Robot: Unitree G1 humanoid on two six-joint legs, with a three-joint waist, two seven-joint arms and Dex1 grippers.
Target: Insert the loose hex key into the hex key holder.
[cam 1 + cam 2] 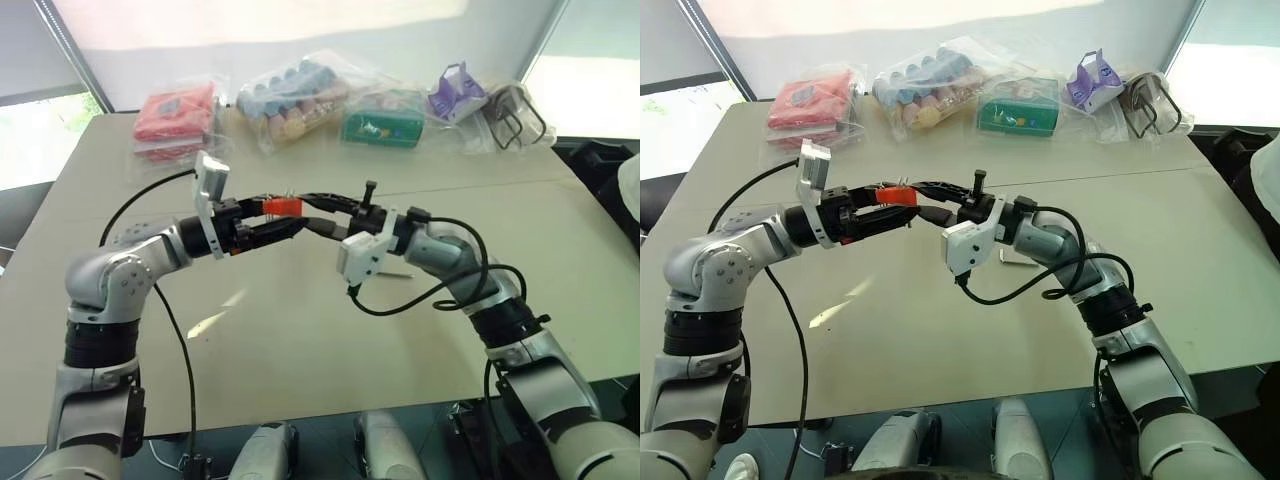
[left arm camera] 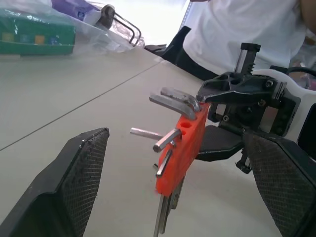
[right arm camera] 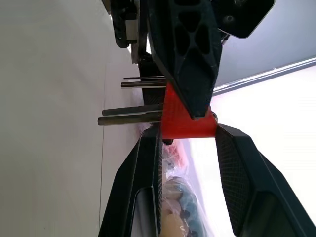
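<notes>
Currently the right gripper (image 1: pixel 305 213) is clamped on the hex key holder (image 1: pixel 282 207), a small red-orange block raised above the table (image 1: pixel 300 330) between the two arms. In the left wrist view the holder (image 2: pixel 182 148) hangs from the right gripper's black fingers (image 2: pixel 232 86), with several metal keys sticking out of it at different angles. In the right wrist view the holder's red edge (image 3: pixel 185 121) sits between the two pads, with key shafts pointing off to one side.

The left gripper (image 1: pixel 270 222) meets the holder from the opposite side. Its fingers (image 2: pixel 74 182) stand wide apart on either side of the block, gripping nothing; whether they touch it cannot be told.

The loose hex key (image 1: pixel 1017 258) lies flat on the table, under the right forearm and apart from both grippers.

Along the far edge of the table sit a red packet (image 1: pixel 175 115), a clear bag of coloured items (image 1: pixel 295 95), a green box (image 1: pixel 383 122), a purple item (image 1: pixel 457 92) and a bag of dark wire clips (image 1: pixel 517 118). A person in a white shirt (image 2: pixel 247 29) is just beyond the table.
</notes>
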